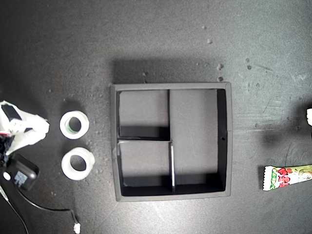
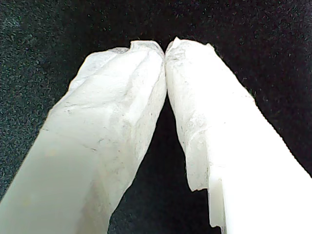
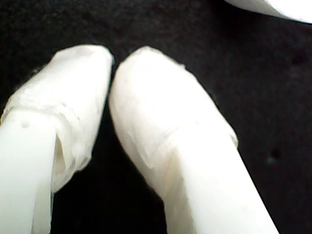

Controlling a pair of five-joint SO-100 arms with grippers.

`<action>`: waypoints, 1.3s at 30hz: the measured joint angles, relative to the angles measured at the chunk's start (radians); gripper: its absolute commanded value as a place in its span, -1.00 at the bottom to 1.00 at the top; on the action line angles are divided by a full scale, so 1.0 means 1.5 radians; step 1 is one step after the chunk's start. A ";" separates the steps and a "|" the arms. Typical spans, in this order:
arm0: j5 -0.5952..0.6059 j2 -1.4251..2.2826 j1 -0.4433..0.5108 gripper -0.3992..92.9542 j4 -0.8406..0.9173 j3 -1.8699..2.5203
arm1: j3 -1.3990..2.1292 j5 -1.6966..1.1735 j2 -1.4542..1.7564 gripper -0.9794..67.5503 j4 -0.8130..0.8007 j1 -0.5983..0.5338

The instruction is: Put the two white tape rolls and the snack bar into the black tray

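The black tray (image 1: pixel 171 87) stood in the middle of the dark desk (image 1: pixel 161 34), all three compartments empty. The two white tape rolls lay near its side at the exterior view's left, one (image 1: pixel 74 124) with a greenish core, the other (image 1: pixel 77 163) just beside it. The snack bar (image 1: pixel 287 177) lay at the exterior view's right edge, well apart from the tray. My first pincer (image 2: pixel 165 51) was closed, tips touching, holding nothing. My second pincer (image 3: pixel 112 68) was nearly closed and empty.
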 measured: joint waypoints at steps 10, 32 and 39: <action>-0.001 0.000 0.000 -0.99 0.000 0.000 | 0.000 -0.001 0.000 -0.97 0.002 0.112; -0.001 0.000 0.000 -0.99 0.000 0.000 | 0.000 -0.001 0.000 -0.97 0.002 0.132; -0.032 0.000 -0.014 -0.99 0.000 0.000 | 0.000 -0.006 -0.006 -0.97 -0.161 0.171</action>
